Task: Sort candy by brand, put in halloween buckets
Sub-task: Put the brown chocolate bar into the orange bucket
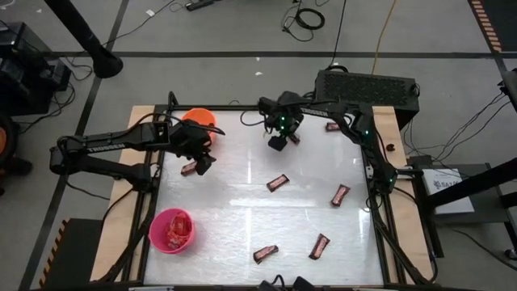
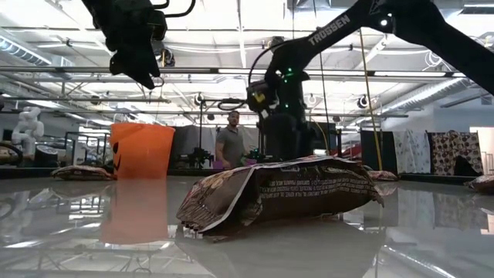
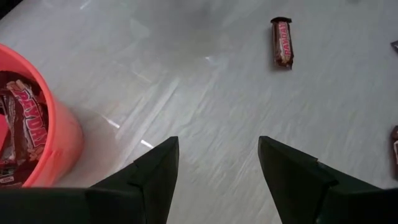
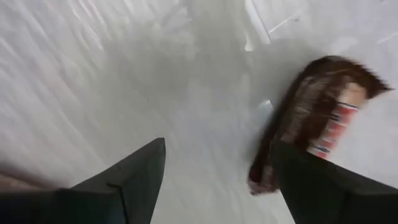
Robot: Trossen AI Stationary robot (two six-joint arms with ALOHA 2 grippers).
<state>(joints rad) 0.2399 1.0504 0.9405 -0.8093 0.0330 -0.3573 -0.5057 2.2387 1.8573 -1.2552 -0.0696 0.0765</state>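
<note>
Glossy white tabletop (image 1: 242,218) carried the orange bucket (image 1: 199,119) and pink bucket (image 1: 172,230), both part-filled, several dark bars (image 1: 277,183) lay loose beyond, while left tool (image 1: 200,162) and right tool (image 1: 277,143) hovered apart, empty.

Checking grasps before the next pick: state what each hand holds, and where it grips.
Nothing is held. The left hand is open beside the orange bucket; the right hand is open over a dark candy bar.

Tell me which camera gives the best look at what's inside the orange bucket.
The left wrist view: it looks down past the rim of the orange bucket onto dark wrapped bars inside. The high view shows it mostly hidden behind the left arm. The low view shows only its outer wall. The right wrist view doesn't show it.
</note>
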